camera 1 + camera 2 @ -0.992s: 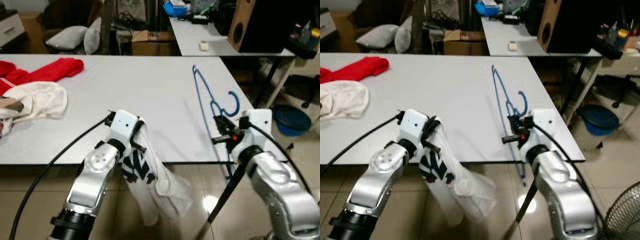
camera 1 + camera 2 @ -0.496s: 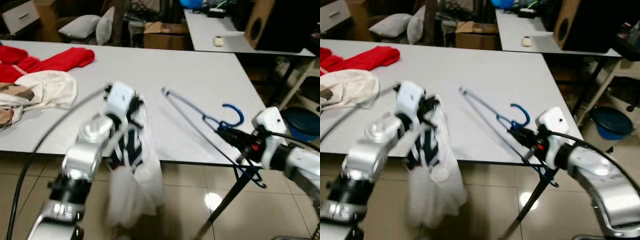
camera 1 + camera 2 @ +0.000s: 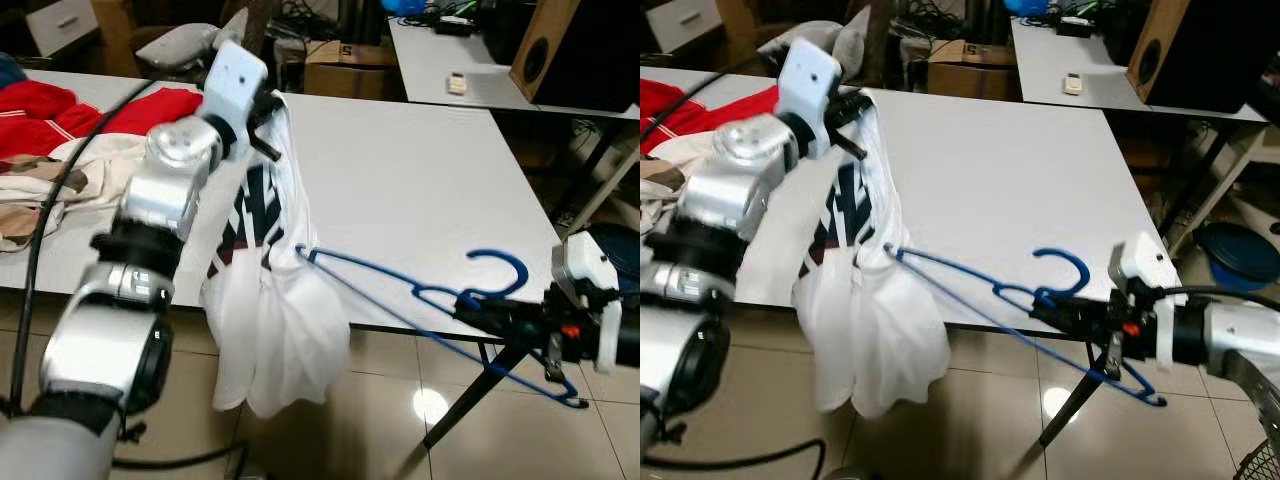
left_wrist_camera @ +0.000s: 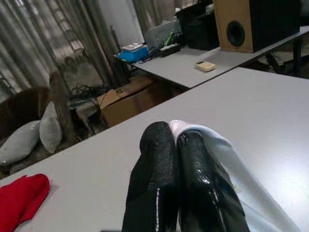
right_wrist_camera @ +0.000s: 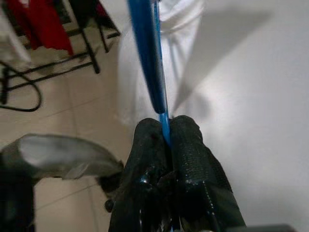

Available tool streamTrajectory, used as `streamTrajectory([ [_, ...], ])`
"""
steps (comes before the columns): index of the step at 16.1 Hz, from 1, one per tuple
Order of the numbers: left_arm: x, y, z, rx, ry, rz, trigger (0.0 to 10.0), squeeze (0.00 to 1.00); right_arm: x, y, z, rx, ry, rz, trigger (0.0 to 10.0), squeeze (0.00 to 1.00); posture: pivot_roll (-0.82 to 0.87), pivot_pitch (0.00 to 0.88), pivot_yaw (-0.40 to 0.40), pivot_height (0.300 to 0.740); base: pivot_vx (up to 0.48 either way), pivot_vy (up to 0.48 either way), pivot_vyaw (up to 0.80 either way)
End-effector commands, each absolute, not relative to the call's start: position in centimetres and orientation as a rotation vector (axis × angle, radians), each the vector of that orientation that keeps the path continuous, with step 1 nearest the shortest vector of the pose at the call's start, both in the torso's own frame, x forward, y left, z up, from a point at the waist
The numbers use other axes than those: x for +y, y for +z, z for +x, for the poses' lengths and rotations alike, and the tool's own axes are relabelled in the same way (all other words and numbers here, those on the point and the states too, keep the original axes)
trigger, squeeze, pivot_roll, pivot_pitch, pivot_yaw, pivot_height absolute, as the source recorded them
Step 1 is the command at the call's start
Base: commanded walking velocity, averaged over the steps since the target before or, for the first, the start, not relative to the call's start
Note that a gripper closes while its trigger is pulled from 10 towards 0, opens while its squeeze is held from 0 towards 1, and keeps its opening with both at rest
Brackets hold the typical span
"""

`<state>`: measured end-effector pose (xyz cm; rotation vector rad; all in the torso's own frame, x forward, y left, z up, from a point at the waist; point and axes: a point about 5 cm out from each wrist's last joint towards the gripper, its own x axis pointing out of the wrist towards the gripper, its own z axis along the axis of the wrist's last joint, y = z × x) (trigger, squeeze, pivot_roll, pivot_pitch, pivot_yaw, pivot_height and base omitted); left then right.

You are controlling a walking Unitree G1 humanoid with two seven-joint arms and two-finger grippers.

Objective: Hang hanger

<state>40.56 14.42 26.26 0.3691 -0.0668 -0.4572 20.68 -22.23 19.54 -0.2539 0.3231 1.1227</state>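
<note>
Head views: left gripper [image 3: 268,118] pinching white T-shirt [image 3: 270,310] up high over white table [image 3: 420,200] front edge; right gripper [image 3: 1065,315] clamping blue wire hanger [image 3: 1040,300] — far tip poking into shirt.

Left wrist: fingers [image 4: 157,164] pressing together on white fabric.

Right wrist: fingers [image 5: 186,154] squeezing hanger wire — shirt beyond.

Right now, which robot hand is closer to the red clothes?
Left. The left end effector, clamped on the white shirt, is raised near the red clothes; the right end effector holds the blue hanger at the table's opposite edge.
</note>
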Motion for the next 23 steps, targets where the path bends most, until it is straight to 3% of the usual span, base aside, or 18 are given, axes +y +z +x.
streamTrajectory([
  [1, 12.9, 28.2, 40.8, -0.117, -0.526, 0.363, 0.0, 0.0, -21.6, 20.5, 20.3, 0.285, 1.171, -0.247, 10.0, 0.0, -0.04, 0.0, -0.006, 0.74, 0.0, 0.0, 0.0],
  [3, 11.3, 29.0, 40.6, -0.136, -0.62, 0.323, 0.0, 0.0, -20.4, 20.3, 20.4, 0.266, 1.202, -0.229, 10.0, 0.0, -0.03, 0.0, -0.006, 0.74, 0.0, 0.0, 0.0],
  [5, 8.5, 30.0, 40.2, -0.164, -0.79, 0.264, 0.0, 0.0, -17.5, 18.7, 21.4, 0.26, 1.251, -0.229, 10.0, 0.0, -0.03, 0.0, -0.006, 0.74, 0.0, 0.0, 0.0],
  [7, 7.8, 31.3, 39.7, -0.188, -0.858, 0.181, 0.0, 0.0, -16.6, 17.5, 22.8, 0.297, 1.208, -0.266, 10.0, 0.0, -0.02, 0.0, -0.011, 0.74, 0.0, 0.0, 0.0],
  [9, 8.8, 34.1, 38.9, -0.231, -0.927, 0.06, 0.0, 0.0, -17.2, 17.2, 25.8, 0.291, 1.054, -0.329, 10.0, 0.0, 0.0, 0.0, -0.027, 0.74, 0.0, 0.0, 0.0],
  [13, 10.7, 34.9, 37.4, -0.249, -1.018, 0.097, 0.0, 0.0, -18.2, 19.5, 29.8, 0.204, 0.893, -0.383, 10.0, 0.0, 0.01, 0.0, -0.041, 0.74, 0.0, 0.0, 0.0],
  [16, 10.7, 35.7, 35.8, -0.281, -1.102, 0.093, 0.2, 0.0, -18.9, 24.1, 34.9, 0.021, 0.629, -0.436, 10.0, 0.0, 0.01, 0.0, -0.048, 0.74, 0.0, 0.0, 0.0],
  [18, 11.3, 36.6, 35.6, -0.325, -1.071, 0.069, 0.5, 0.0, -21.0, 29.5, 37.8, -0.197, 0.297, -0.567, 10.0, 0.0, 0.01, 0.0, -0.045, 0.74, 0.0, 0.0, 0.0],
  [20, 12.7, 37.4, 35.6, -0.373, -1.016, 0.038, 0.3, 0.0, -21.7, 34.9, 37.5, -0.469, 0.188, -0.557, 10.0, 0.0, 0.01, 0.0, -0.041, 0.74, 0.0, 0.0, 0.0],
  [23, 14.2, 36.8, 35.5, -0.375, -0.936, -0.02, 0.0, 0.0, -21.1, 35.2, 36.9, -0.558, 0.27, -0.564, 10.0, 0.0, 0.01, 0.0, -0.035, 0.74, 0.0, 0.0, 0.0],
])
